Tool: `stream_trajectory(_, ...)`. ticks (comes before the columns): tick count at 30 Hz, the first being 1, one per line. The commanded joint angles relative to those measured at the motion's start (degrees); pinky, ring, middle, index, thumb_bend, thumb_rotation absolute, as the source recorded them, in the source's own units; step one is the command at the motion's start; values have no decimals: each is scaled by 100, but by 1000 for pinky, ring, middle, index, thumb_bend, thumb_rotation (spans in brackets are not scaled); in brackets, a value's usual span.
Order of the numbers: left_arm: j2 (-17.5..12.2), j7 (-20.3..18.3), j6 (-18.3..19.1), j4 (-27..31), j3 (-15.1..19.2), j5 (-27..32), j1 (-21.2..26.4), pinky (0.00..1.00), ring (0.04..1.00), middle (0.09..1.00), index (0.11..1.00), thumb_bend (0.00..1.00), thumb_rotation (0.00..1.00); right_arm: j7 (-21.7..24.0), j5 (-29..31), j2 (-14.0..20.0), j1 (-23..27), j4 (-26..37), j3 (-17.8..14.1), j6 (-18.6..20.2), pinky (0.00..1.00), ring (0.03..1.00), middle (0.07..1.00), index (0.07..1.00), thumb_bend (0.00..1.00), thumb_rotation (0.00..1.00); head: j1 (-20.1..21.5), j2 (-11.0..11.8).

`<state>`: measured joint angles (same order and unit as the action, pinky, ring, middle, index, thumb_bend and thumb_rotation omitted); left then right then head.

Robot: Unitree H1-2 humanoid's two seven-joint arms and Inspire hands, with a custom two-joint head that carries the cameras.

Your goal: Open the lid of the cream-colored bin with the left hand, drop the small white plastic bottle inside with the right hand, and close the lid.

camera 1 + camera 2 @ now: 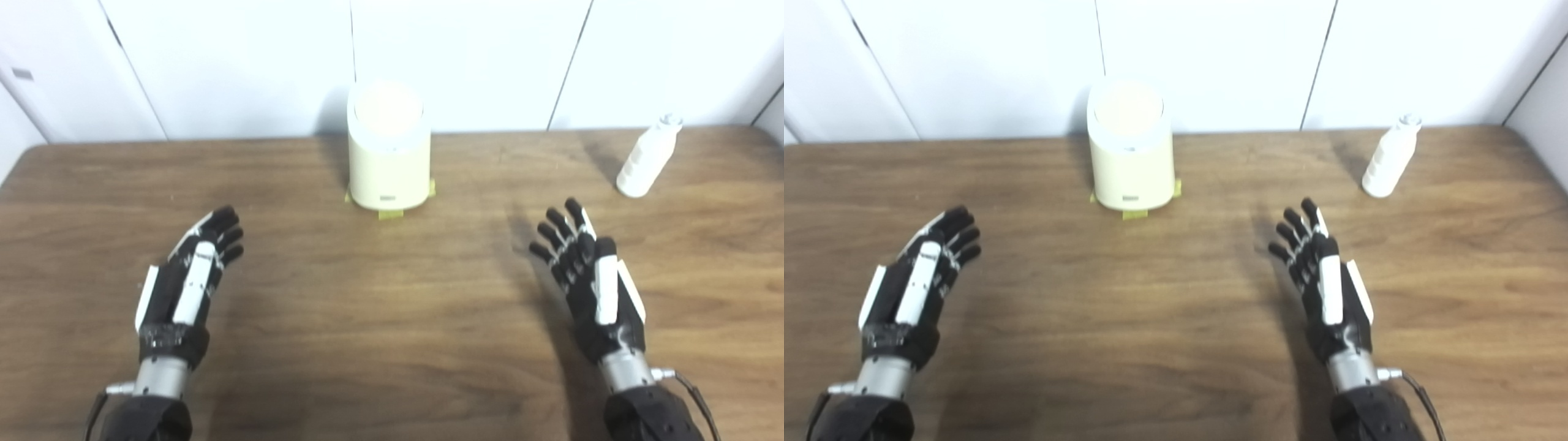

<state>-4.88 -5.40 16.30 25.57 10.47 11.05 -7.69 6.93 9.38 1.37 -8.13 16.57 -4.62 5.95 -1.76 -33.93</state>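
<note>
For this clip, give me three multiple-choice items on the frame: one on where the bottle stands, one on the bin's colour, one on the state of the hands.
1. Where is the small white bottle?
A. far right of the table, near the back edge
B. inside the bin
C. in the left hand

2. What colour is the bin?
A. blue
B. cream
C. black

3. What state are the left hand and right hand in?
A. both open, holding nothing
B. right shut on the bottle
C. left lifting the lid

Answers: 1 A, it stands upright by the wall, apart from both hands. 2 B, pale cream body, lid closed. 3 A, fingers spread above the table.
</note>
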Motion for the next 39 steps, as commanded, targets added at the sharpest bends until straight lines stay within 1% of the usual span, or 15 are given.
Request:
stream_trajectory(1,117,-85,-426,65,-162,-72,-1113,878,871,873,850,256,624,89,73,-26,-1014,75,47,-500,873,941,963,1000,620,990,-3,-2)
stream_trajectory(3,113,-90,-493,22,-196,-114,-1124,877,872,874,852,242,626,119,108,-11,-1006,3,39,-560,878,946,967,1000,617,998,-46,127)
stream_trajectory(4,112,-93,-528,3,-211,-126,-1128,874,871,872,852,236,625,133,132,-8,-1004,-27,35,-584,878,949,969,1000,613,997,-46,127)
stream_trajectory(6,104,-98,-620,-51,-239,-152,-1137,871,870,872,856,225,623,136,140,-11,-1001,-84,33,-633,883,953,971,1000,608,990,-65,224)
stream_trajectory(9,83,-83,-704,-90,-278,-232,-1153,860,864,868,856,216,621,121,81,-5,-1005,-103,55,-656,887,953,970,1000,596,998,-65,263)
stream_trajectory(11,68,-100,-746,-126,-280,-216,-1160,857,867,871,859,216,620,122,23,1,-1012,-165,74,-742,884,950,969,1000,588,1000,-63,373)
stream_trajectory(16,60,-108,-827,-216,-277,-192,-1156,865,871,871,864,223,594,106,-17,-15,-998,-312,90,-886,855,935,960,1000,586,1000,-58,494)
stream_trajectory(17,54,-107,-852,-245,-277,-207,-1149,865,871,871,864,224,592,97,-21,-25,-988,-350,92,-919,855,934,959,1000,587,1000,-43,568)
stream_trajectory(24,47,-91,-920,-375,-261,-240,-1102,856,867,867,861,227,555,78,-17,-38,-942,-496,97,-1012,849,923,951,1000,580,983,-6,678)
stream_trajectory(30,68,-94,-939,-451,-260,-188,-1075,873,880,877,870,228,543,61,-58,-34,-908,-604,103,-1092,841,920,948,1000,579,978,-5,686)
stream_trajectory(33,85,-101,-997,-523,-271,-166,-1067,879,882,882,883,247,492,55,-84,-35,-886,-705,102,-1154,834,916,945,1000,590,980,-40,715)
stream_trajectory(35,118,-102,-1011,-582,-266,-109,-1042,889,886,886,892,271,434,64,-71,-35,-863,-786,94,-1197,835,920,948,1000,588,983,-76,765)
stream_trajectory(36,134,-91,-1022,-618,-269,-114,-1021,891,883,883,893,318,380,66,-71,-34,-849,-831,87,-1226,834,920,949,1000,589,981,-79,790)
stream_trajectory(38,187,5,-992,-651,-277,-213,-968,879,872,873,891,376,312,84,-60,-18,-823,-920,80,-1295,833,920,949,1000,583,987,-70,835)
stream_trajectory(39,217,62,-951,-642,-287,-268,-934,851,855,860,883,437,270,95,-37,-11,-807,-970,72,-1322,836,921,949,1000,578,992,-67,856)
